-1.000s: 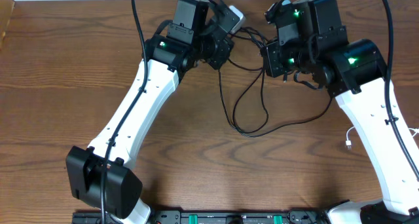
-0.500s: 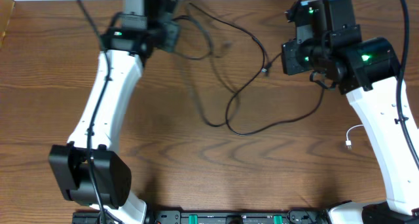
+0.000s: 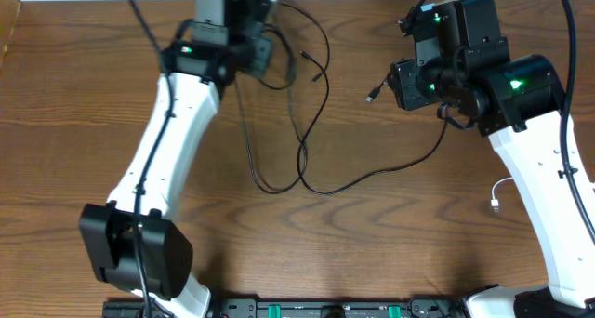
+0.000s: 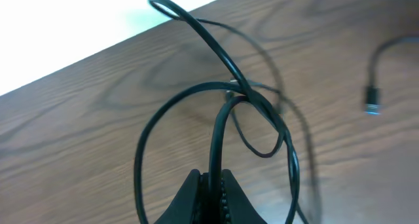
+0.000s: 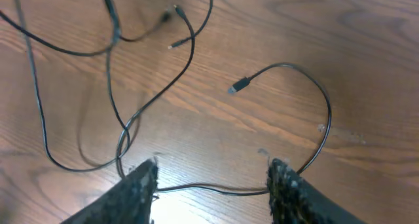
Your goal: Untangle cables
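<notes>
nearest the robot's base, a white cable (image 3: 498, 195) is seen lying alone beside the right arm, well apart from the tangle. further out, in the middle of the table (image 3: 56, 123), the black cables (image 3: 299, 160) are spread in long loops that cross one another. beyond them the right gripper (image 5: 211, 175) is held partly open with nothing in it. a black strand is seen on the wood beneath it, running from finger to finger rather than across the gap, so a turn of the wrist is judged necessary before it could be pinched. just ahead lies that strand's loose plug (image 5: 239, 86), nearer the right arm than the left. farthest out, by the table's back edge, the left gripper (image 4: 213, 185) is clamped on a black strand, with loops apparently lifted off the wood.
</notes>
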Available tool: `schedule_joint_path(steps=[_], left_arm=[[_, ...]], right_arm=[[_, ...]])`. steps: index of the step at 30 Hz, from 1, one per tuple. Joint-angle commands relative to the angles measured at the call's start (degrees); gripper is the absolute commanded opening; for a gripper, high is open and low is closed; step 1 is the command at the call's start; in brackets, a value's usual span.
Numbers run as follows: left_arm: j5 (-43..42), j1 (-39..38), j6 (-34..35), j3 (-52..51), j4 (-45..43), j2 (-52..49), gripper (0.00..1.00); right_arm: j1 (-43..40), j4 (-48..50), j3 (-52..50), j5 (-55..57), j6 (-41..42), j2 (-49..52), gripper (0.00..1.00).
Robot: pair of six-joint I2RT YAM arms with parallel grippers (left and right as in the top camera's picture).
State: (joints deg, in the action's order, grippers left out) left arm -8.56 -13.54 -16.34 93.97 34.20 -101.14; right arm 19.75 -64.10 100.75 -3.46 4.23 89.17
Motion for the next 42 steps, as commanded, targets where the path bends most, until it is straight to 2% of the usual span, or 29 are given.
schedule_joint_path(steps=[1, 4, 7, 10, 12, 16, 20, 26, 38, 42], left_arm=[[-0.20, -4.26, -0.83, 0.00, 0.07, 1.31, 0.07], [-0.57, -7.04, -1.03, 0.00, 0.07, 2.05, 0.07], [-5.68, -7.80, -1.03, 0.00, 0.17, 2.93, 0.07], [-10.45, -7.28, -1.01, 0.00, 0.31, 4.13, 0.07], [-13.22, -6.60, -1.20, 0.00, 0.20, 5.29, 0.08], [-17.99, -4.94, -1.16, 0.00, -0.17, 8.07, 0.08], [-23.74, -3.72, -0.92, 0.00, -0.63, 10.49, 0.07], [-26.23, -3.93, -0.39, 0.00, -0.66, 12.13, 0.07], [-26.05, -3.93, -0.33, 0.00, -0.63, 12.44, 0.08], [-25.33, -3.93, -0.33, 0.00, -0.63, 12.44, 0.07]], right_arm=[[0.15, 0.00, 0.70, -2.60, -0.02, 1.75, 0.59], [0.15, 0.63, 0.70, -5.35, -2.14, 4.22, 0.59], [0.15, 1.03, 0.70, -8.37, -4.39, 7.08, 0.57], [-0.07, 1.33, 0.70, -9.92, -6.95, 9.51, 0.57], [-0.52, 2.01, 0.70, -14.58, -10.97, 11.06, 0.56], [-2.08, 4.24, 0.70, -18.86, -13.03, 13.25, 0.54], [-3.04, 6.47, 0.70, -25.79, -18.49, 14.27, 0.54], [-2.80, 8.39, 0.70, -32.87, -21.16, 15.98, 0.54], [-1.75, 11.54, 0.70, -45.16, -25.33, 16.06, 0.52], [-1.70, 11.87, 0.70, -45.20, -25.31, 16.06, 0.52]])
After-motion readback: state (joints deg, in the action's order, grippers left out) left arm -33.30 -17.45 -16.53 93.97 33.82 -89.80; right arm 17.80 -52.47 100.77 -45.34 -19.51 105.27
